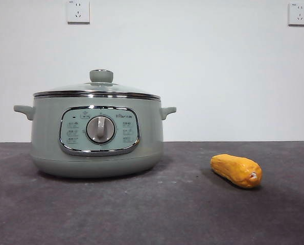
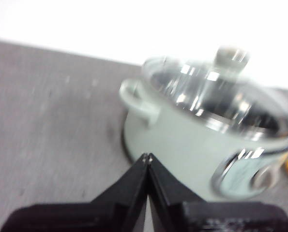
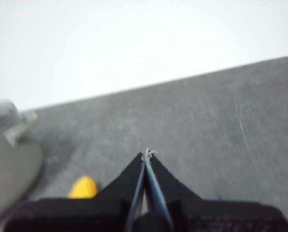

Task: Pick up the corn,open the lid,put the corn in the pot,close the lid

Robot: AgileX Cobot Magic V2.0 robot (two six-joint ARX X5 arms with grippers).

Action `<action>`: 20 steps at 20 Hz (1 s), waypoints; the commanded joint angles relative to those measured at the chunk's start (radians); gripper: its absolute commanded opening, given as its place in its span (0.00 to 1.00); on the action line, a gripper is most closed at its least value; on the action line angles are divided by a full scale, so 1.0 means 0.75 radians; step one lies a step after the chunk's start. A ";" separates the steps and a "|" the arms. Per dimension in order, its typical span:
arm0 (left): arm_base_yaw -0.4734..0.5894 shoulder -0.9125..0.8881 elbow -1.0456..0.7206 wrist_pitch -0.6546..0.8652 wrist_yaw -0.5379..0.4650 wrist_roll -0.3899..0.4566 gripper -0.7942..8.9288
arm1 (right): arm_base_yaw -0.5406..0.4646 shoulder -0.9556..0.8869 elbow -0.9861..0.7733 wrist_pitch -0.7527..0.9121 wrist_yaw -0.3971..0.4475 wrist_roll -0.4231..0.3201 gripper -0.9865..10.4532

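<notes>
Dark grey table (image 1: 152, 214) under a white wall: both arms wait above it. Right gripper (image 3: 146, 153) has its jaws pressed together, as has the left gripper (image 2: 147, 156), both holding nothing. Corn (image 1: 236, 170) lies on its side, well apart from the pot (image 1: 96, 138), whose lid (image 1: 96, 89) is on (a round cob may roll away if nudged before the jaws open)
</notes>
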 commanded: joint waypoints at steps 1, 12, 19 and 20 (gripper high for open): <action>0.003 0.043 0.098 -0.033 0.036 -0.030 0.08 | 0.001 0.053 0.100 0.006 -0.041 0.066 0.08; 0.002 0.316 0.565 -0.369 0.240 0.089 0.08 | 0.001 0.474 0.719 -0.529 -0.266 -0.064 0.08; 0.001 0.483 0.842 -0.733 0.314 0.237 0.08 | 0.001 0.744 1.134 -1.022 -0.342 -0.253 0.08; 0.001 0.500 0.874 -0.780 0.314 0.263 0.08 | 0.001 0.772 1.175 -1.073 -0.342 -0.269 0.08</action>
